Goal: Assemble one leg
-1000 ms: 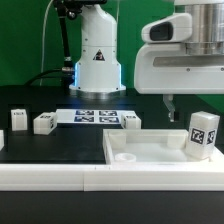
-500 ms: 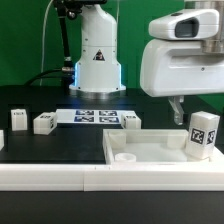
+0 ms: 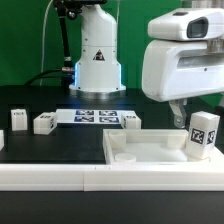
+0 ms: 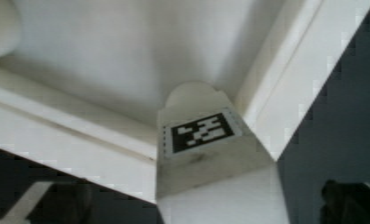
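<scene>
The leg point(image 3: 202, 133) is a small white block with a black-and-white tag. It stands upright in the right end of the large white tray point(image 3: 150, 152). My gripper point(image 3: 181, 108) hangs just above the leg, slightly toward the exterior view's left, not touching it. In the wrist view the leg point(image 4: 205, 133) runs up the middle with its tag showing, against a tray corner point(image 4: 93, 60). The gripper point(image 4: 191, 208) is open, with a dark finger at each lower corner and the leg between them, farther down.
Three more small white tagged blocks stand on the black table: one point(image 3: 18, 119) at the far left, one point(image 3: 43, 123) beside it, one point(image 3: 132, 120) behind the tray. The marker board point(image 3: 95, 117) lies before the robot base point(image 3: 97, 60).
The gripper has turned almost in place, still over the leg in the tray. The leg and other parts have not moved.
</scene>
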`<state>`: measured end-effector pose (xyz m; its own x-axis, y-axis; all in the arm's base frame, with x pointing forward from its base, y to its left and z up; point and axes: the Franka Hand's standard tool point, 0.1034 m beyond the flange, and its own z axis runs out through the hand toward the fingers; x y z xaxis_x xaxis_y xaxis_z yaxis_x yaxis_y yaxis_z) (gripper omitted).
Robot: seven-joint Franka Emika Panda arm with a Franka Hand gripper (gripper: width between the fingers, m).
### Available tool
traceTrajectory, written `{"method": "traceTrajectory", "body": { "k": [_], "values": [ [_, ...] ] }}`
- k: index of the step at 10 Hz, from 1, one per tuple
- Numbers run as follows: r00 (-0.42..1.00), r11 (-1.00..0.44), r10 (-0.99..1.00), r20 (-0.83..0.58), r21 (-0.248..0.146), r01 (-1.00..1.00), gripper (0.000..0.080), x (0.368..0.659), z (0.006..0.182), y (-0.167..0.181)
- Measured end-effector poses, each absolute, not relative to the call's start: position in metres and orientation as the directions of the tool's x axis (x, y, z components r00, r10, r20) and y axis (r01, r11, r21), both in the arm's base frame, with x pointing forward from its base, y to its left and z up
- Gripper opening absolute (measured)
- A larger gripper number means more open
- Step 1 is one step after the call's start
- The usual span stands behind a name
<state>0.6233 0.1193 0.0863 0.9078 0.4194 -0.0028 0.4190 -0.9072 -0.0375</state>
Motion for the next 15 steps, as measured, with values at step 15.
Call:
{"method": "traceTrajectory", "body": {
  "k": [15],
  "values": [
    [0.933,-0.932,-0.36,-0.017,-0.031,-0.36,0.0288,0.6225,0.0852,0.1198]
  ]
}}
